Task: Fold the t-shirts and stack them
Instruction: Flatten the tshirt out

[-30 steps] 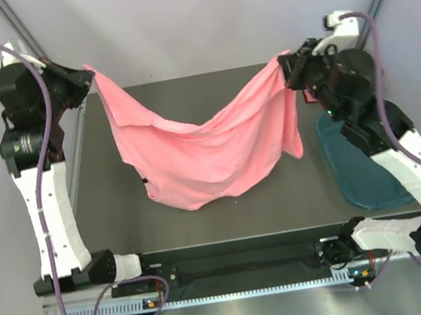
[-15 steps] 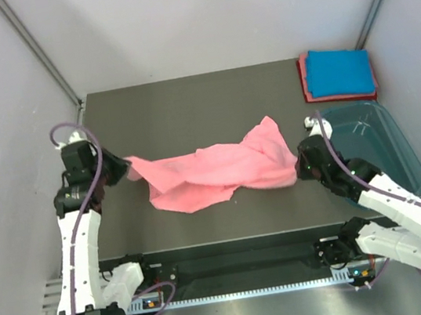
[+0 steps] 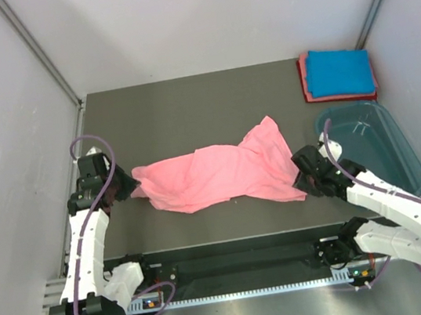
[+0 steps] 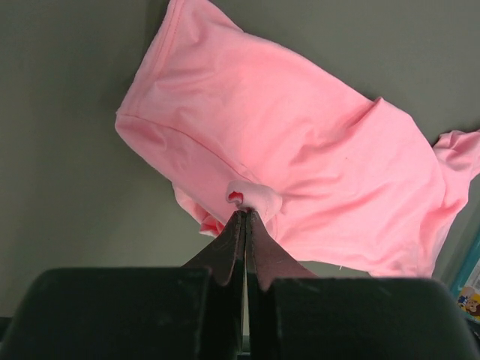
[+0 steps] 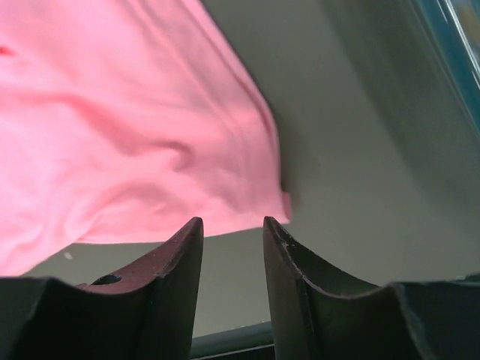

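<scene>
A salmon-pink t-shirt [image 3: 217, 175] lies crumpled across the middle of the dark table. My left gripper [image 3: 133, 186] is at its left end, jaws shut on a pinch of the pink cloth [image 4: 255, 196] right at the fingertips [image 4: 237, 222]. My right gripper [image 3: 302, 178] sits low at the shirt's right end, open, with bare table between its fingers [image 5: 193, 231]; the shirt's corner [image 5: 255, 187] lies just beyond them. A folded bright blue t-shirt [image 3: 339, 72] rests on a folded reddish-pink one [image 3: 305, 80] at the back right corner.
A translucent teal plastic tub [image 3: 375, 145] stands at the right edge, just beside my right arm. White walls enclose the table [image 3: 187, 105] on three sides, and the arm bases' rail runs along the near edge.
Both arms came down from holding the pink shirt stretched in the air and laid it on the table. My right gripper has opened and let go of its corner; the left still grips.
</scene>
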